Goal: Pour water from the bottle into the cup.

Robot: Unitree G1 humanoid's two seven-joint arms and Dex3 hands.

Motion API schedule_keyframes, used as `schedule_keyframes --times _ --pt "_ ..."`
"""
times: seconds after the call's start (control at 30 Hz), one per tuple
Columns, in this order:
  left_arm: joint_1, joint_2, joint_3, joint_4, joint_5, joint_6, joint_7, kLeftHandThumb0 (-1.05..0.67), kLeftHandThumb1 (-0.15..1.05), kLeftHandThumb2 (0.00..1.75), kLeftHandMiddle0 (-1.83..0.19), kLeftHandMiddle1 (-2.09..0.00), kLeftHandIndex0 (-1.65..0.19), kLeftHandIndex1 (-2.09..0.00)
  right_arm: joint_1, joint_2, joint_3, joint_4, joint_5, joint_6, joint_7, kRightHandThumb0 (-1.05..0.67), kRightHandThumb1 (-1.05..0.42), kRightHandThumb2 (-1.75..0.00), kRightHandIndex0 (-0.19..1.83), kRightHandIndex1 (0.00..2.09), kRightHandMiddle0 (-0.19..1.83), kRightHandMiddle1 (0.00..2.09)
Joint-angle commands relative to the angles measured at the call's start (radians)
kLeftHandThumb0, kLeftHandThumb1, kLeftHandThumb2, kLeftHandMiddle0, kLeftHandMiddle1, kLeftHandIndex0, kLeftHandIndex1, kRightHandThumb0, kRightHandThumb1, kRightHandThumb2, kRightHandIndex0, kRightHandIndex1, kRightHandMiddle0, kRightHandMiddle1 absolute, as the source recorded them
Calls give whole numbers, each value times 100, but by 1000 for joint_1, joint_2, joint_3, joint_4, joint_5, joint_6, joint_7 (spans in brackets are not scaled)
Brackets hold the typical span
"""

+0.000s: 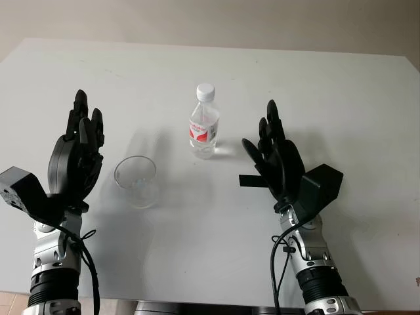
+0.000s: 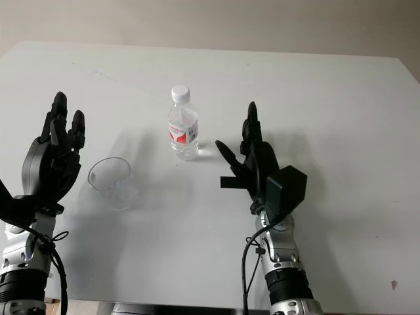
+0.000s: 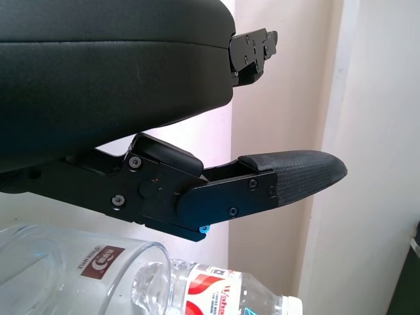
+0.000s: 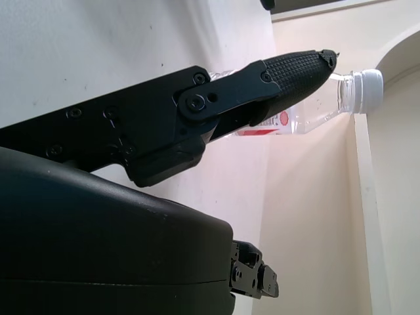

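Nothing is grasped yet: the capped bottle stands upright mid-bench, the cup nearer the front-left. The left hand and right hand hover released, flanking them. Next, the right hand must reach and grip the bottle.

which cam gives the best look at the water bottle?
Left eye view: the water bottle stands whole and upright on the table, white cap on, red label visible. The right eye view shows much the same. In the right wrist view a finger hides part of it; the left wrist view catches its upper part behind the cup.
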Motion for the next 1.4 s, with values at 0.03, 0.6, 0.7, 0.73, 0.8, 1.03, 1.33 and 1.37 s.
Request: schedule_keyframes --times 0.03,0.6,0.7,0.73,0.8,1.03,1.33,1.37 --pt "12 1 1 -16 -6 7 -1 -84 105 62 19 0 19 0 14 1 2 -19 -1 -7 -1 -91 -104 -6 -19 0 -19 0" --pt "-8 -46 -24 43 8 41 45 -86 105 61 19 0 19 0 -223 -52 33 149 -83 -23 34 -100 -97 -4 -19 0 -19 0" --pt "-7 -46 -25 39 10 43 51 -86 105 60 19 0 19 0 -304 -53 45 229 -103 -29 36 -101 -95 -4 -19 0 -19 0" --pt "-5 -46 -25 35 10 47 54 -86 105 60 19 0 19 0 -331 -52 50 262 -112 -37 32 -102 -95 -4 -19 0 -19 0" --pt "-4 -46 -25 30 8 49 54 -87 105 60 19 0 19 0 -381 -47 53 330 -117 -49 33 -102 -95 -4 -19 0 -19 0" --pt "-6 -41 -22 33 0 48 36 -85 105 60 19 0 19 0 -500 -42 71 529 -151 -94 31 -104 -95 -5 -19 0 -19 0" --pt "-9 -34 -21 29 4 47 40 -86 105 59 19 0 19 0 -577 -28 95 673 -196 -115 19 -105 -95 -5 -19 0 -19 0" --pt "-9 -34 -21 26 5 50 43 -86 105 59 19 0 19 0 -583 -23 89 684 -190 -111 23 -105 -94 -5 -19 0 -19 0"
